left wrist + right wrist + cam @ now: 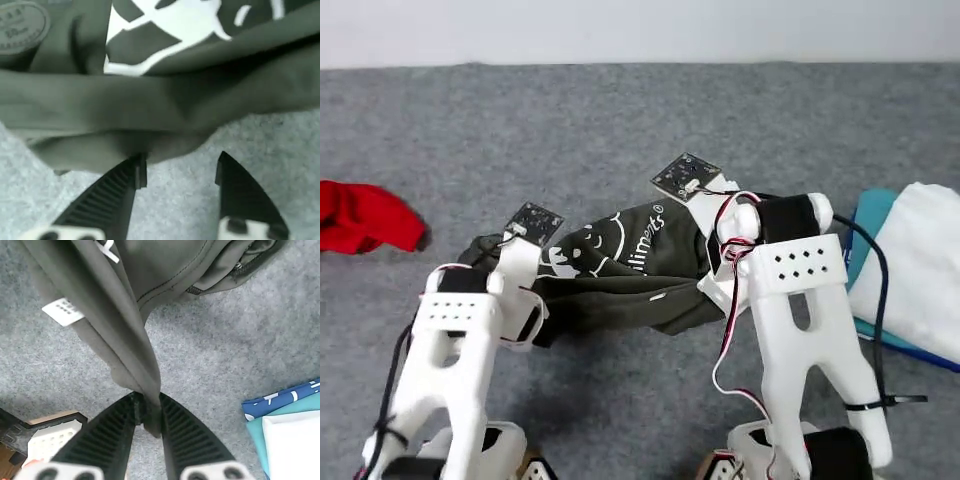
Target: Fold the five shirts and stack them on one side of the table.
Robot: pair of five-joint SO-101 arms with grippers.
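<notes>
Our right hand [148, 402] is closed on the dark green shirt [630, 270]. Its two ribbed fingers [120, 432] pinch a narrow fold of the cloth between them. From that pinch the fabric runs away in a tight ridge toward the bulk of the garment. A small white label [62, 312] sits on the cloth beside that ridge.

Our left hand [181, 162] is open, its fingers spread apart over the grey worktop [620, 120]. One fingertip touches the near edge of the same shirt, and the other is clear of the cloth. A white print [175, 25] shows on the fabric beyond.

In the high view, the dark green shirt lies bunched on the worktop between our two arms, its print facing up.

Just beyond our right arm, at the right side of the worktop, we see a pile of folded garments. A white shirt [920, 260] lies on top. A teal shirt [870, 215] peeks out beneath it, and a blue shirt [910, 350] shows at the lower edge.

At the far left, well apart from everything else, a red shirt [365, 215] lies crumpled and unfolded.
</notes>
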